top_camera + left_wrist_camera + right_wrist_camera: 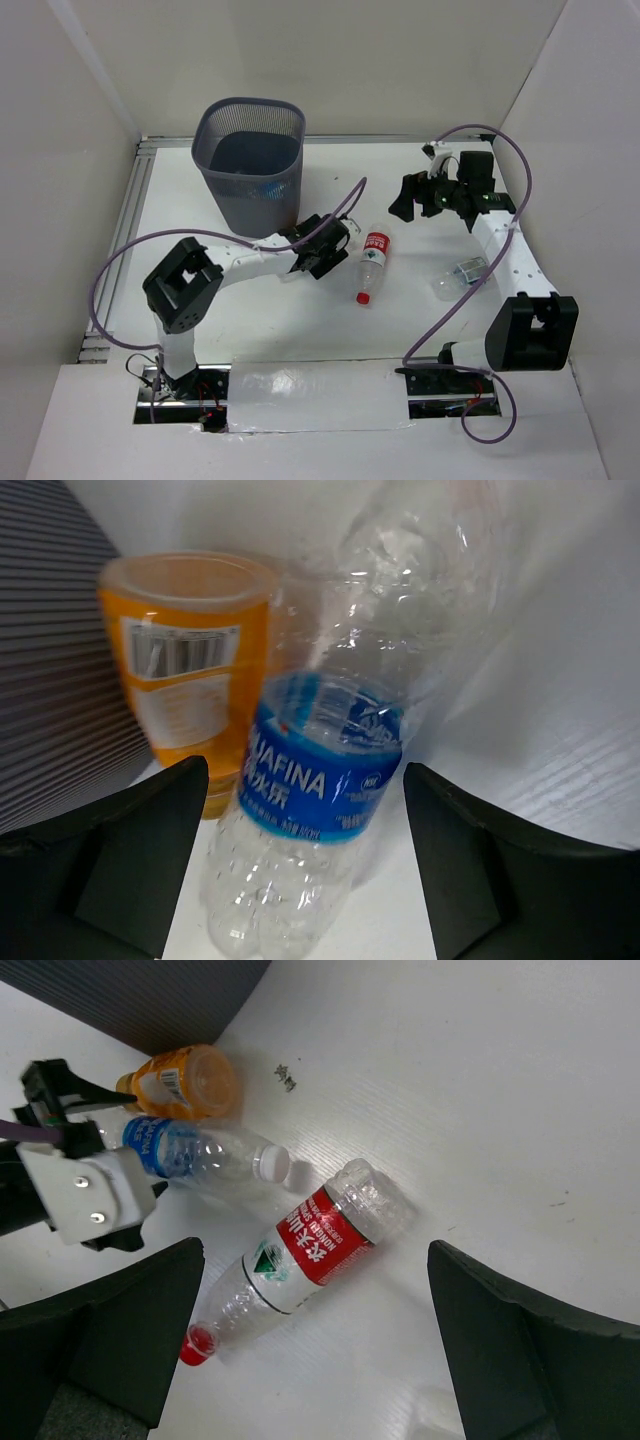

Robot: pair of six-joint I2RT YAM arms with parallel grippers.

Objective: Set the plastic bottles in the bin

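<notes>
The bin [250, 160] is a dark mesh basket at the table's back left. My left gripper [325, 245] sits just right of its base, open. Its jaws [305, 830] straddle a clear blue-label bottle [320, 770] lying on the table, with a gap on each side. A short orange bottle [190, 660] lies beside it against the bin wall [50, 680]. My right gripper [430, 195] hangs open above a red-label, red-capped bottle [310, 1250] that lies flat, nothing between its fingers [315, 1350]. The red-label bottle [372, 265] lies mid-table.
A crushed clear bottle [460, 275] lies beside the right arm's forearm. The blue-label bottle [185, 1150] and the orange bottle [185, 1082] lie by the bin's foot [150, 1000]. White walls close in the table on three sides.
</notes>
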